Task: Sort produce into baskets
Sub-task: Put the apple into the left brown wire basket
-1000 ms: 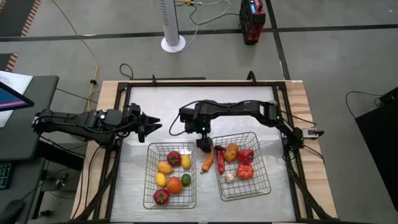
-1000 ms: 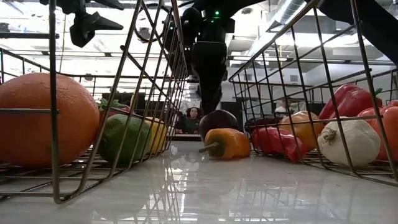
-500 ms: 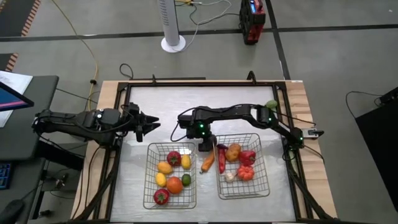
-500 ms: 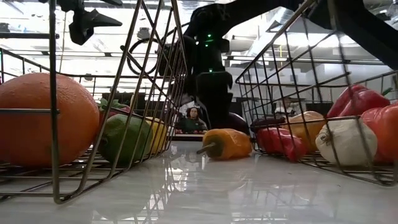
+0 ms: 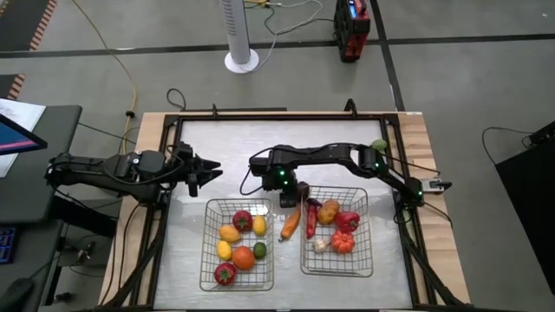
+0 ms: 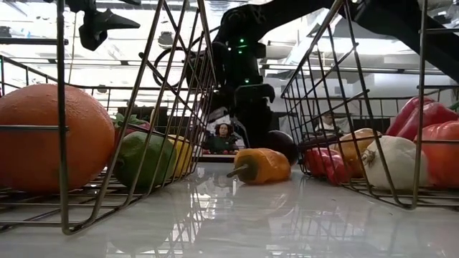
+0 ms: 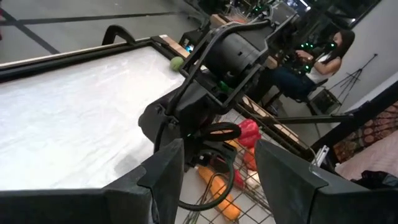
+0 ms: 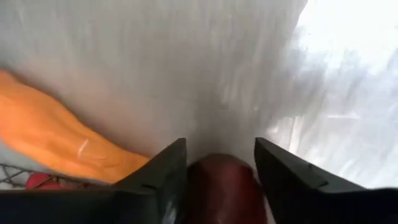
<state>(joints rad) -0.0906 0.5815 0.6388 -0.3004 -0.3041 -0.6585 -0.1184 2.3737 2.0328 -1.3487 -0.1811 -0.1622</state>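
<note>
A dark purple round point(image 8: 221, 186) sits between the two wire baskets, at the far left corner of the right basket point(image 5: 371, 251). My right gripper point(image 8: 219, 144) stands over it, pointing down, closing on it. An orange pepper point(image 5: 290, 224) lies on the table just nearer. The left basket point(image 5: 208, 251) holds red, yellow, orange and green rounds. In the right basket lie a red chili point(image 5: 310, 217), red peppers and a white garlic point(image 6: 394, 161). My left gripper point(image 5: 208, 171) hovers open at the table's left, with nothing between its fingers. My right gripper has the dark purple round's two opposite sides point(image 8: 194, 180) between its two fingers, which come from above and point down. The round fills the gap between the fingers point(image 8: 158, 177). It sits low at the table point(image 6: 281, 145); whether it is clear of it I cannot tell.
A small green fruit point(image 5: 379, 145) lies at the table's far right edge. The white table top point(image 5: 251, 143) beyond the baskets is bare. A black frame point(image 5: 173, 130) runs round the table. A person point(image 6: 224, 136) sits beyond the far edge.
My right gripper has come down around the dark purple round beside the right basket. The round has shifted a little toward the table's right edge, against that basket. The right basket has turned slightly and slid a bit toward the right.
</note>
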